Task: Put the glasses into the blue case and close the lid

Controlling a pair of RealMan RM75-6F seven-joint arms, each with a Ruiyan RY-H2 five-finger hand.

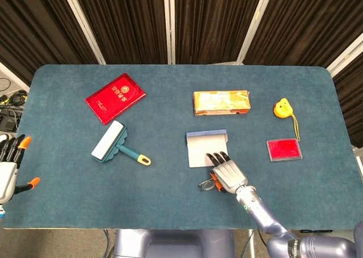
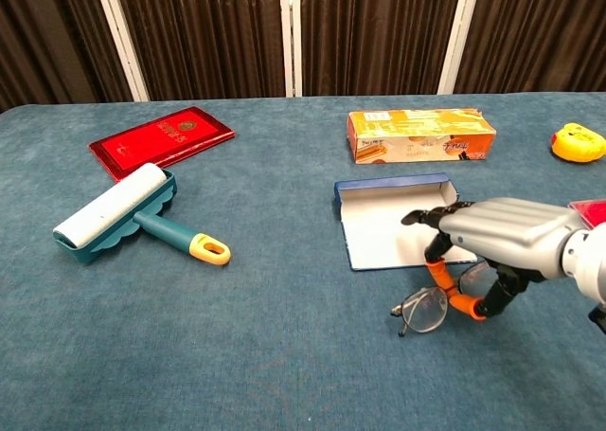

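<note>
The blue case [image 1: 207, 148] [image 2: 390, 224] lies open at mid-table, its white inside up and its lid edge toward the far side. The thin-rimmed glasses [image 1: 206, 184] [image 2: 422, 309] sit just in front of the case's near right corner, tilted up on one side. My right hand [image 1: 227, 176] [image 2: 502, 246] hovers over them, palm down, and pinches their frame between orange-tipped fingertips [image 2: 461, 302]; the right lens is hidden under the hand. My left hand [image 1: 8, 168] hangs off the table's left edge, fingers apart and holding nothing.
A teal lint roller [image 1: 117, 144] [image 2: 128, 213] and a red booklet [image 1: 115, 97] [image 2: 161, 139] lie on the left. An orange box [image 1: 221, 102] [image 2: 419, 134] is behind the case. A yellow tape measure [image 1: 282, 108] [image 2: 578, 142] and a red flat case [image 1: 284, 149] are on the right.
</note>
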